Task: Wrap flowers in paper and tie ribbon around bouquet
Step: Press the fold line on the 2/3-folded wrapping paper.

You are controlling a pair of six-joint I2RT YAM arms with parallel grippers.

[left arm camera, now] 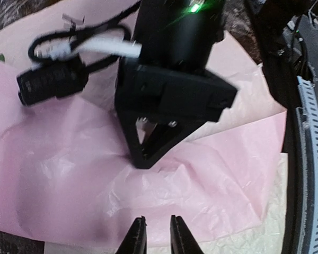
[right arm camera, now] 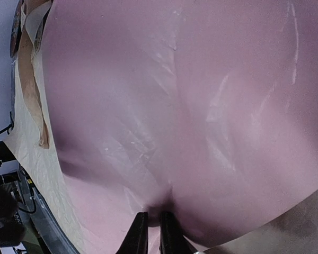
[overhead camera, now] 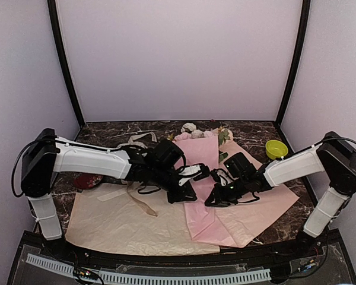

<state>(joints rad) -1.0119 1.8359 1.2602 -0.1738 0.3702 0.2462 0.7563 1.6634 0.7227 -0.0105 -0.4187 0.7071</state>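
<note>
The paper [overhead camera: 207, 219] is spread down the middle of the table. Its long axis runs from the far edge, where the flowers [overhead camera: 193, 132] are heaped with their heads toward the back wall, to the near edge, slanting a little rightward. Both grippers are set close together at about mid-length of the sheet.

The left gripper [left arm camera: 158, 239] is placed at the sheet's left long edge. Only a narrow slit is seen between its jaws, with pink showing through, and whether any paper is caught cannot be told. The right gripper [right arm camera: 153, 235] is planted just to its right, on the sheet's middle. Its jaws are drawn almost together and a pucker of paper is gathered into them, so a pinch on the sheet is judged.

The left arm is judged to be going to the ribbon next, with the sheet left unfolded.

The ribbon [overhead camera: 139, 202] is left lying on the cream sheet [overhead camera: 118, 222], near its middle and apart from both grippers.
</note>
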